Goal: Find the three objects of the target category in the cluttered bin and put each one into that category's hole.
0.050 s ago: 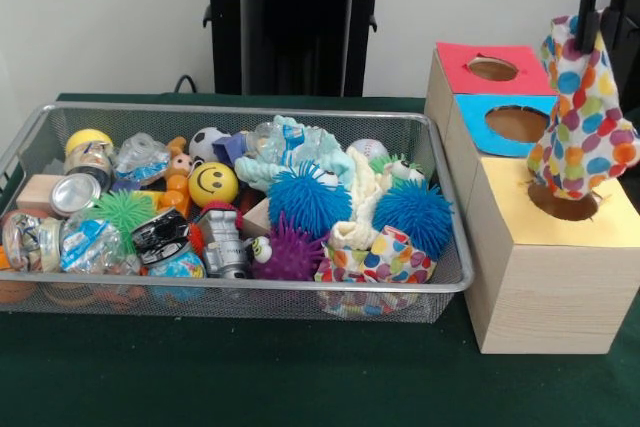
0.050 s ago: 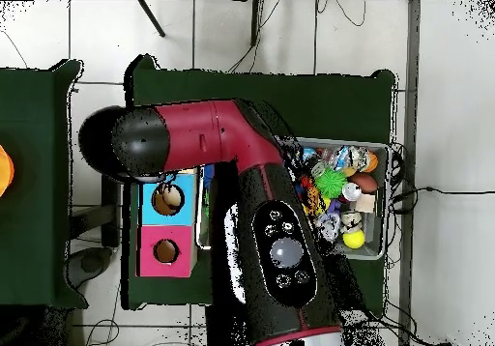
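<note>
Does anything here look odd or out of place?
Only the spotted cloth: it hangs from the gripper, its lower end just over the hole of the yellow-topped box. A similar cloth lies in the wire bin.

Lab: pedestal robot arm [image 2: 261, 216], tiled floor [image 2: 450, 91]

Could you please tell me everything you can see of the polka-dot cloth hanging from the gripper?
The cloth is soft white fabric with many-coloured dots. It hangs bunched from the gripper, which pinches its top, and widens downward. Its lower end hangs just above the round hole of the yellow-topped box. It touches nothing else that shows.
</note>
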